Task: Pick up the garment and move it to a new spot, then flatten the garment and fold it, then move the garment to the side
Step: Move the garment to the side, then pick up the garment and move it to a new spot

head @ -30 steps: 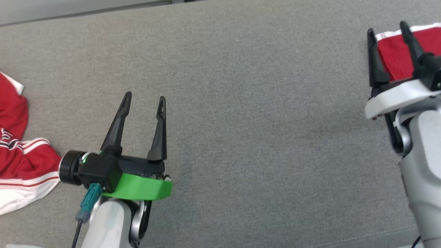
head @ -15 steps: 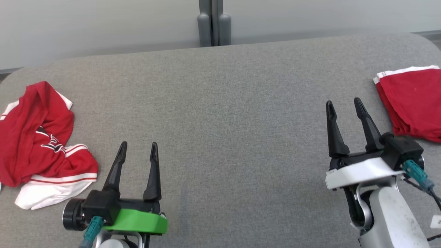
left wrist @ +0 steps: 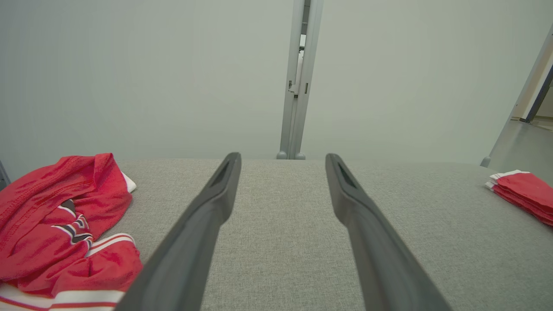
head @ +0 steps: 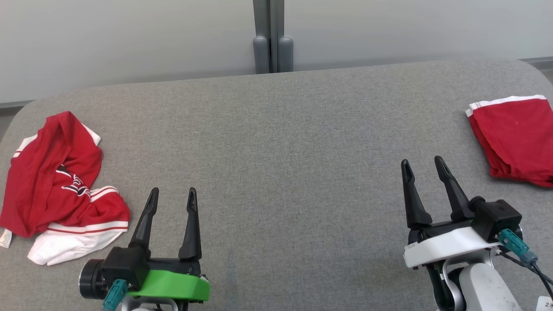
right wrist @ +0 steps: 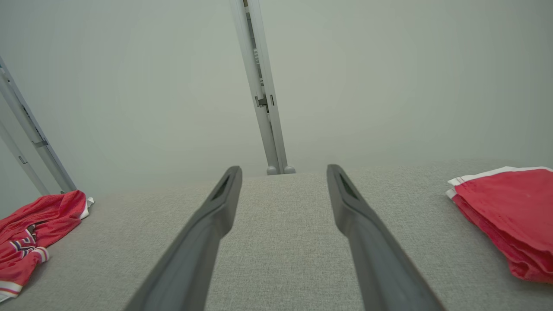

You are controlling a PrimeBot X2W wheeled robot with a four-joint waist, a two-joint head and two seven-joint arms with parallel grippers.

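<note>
A crumpled red and white garment (head: 60,185) lies in a heap at the left of the grey padded table (head: 281,142); it also appears as the garment (left wrist: 60,224) and the garment (right wrist: 30,233) in the wrist views. My left gripper (head: 173,193) stands open a little to its right, near the front edge, holding nothing. Near the front right my right gripper (head: 422,163) is open too, empty, pointing toward the far side.
A folded red cloth (head: 516,138) with a white edge lies flat at the table's right, also seen as the folded cloth (right wrist: 510,211) and the folded cloth (left wrist: 525,192). A pale wall with a grey post (head: 272,36) runs behind the far edge.
The head camera has tilted up, so the whole table and wall have come into sight. Both grippers have stayed open and now hover well above the table near the front edge.
</note>
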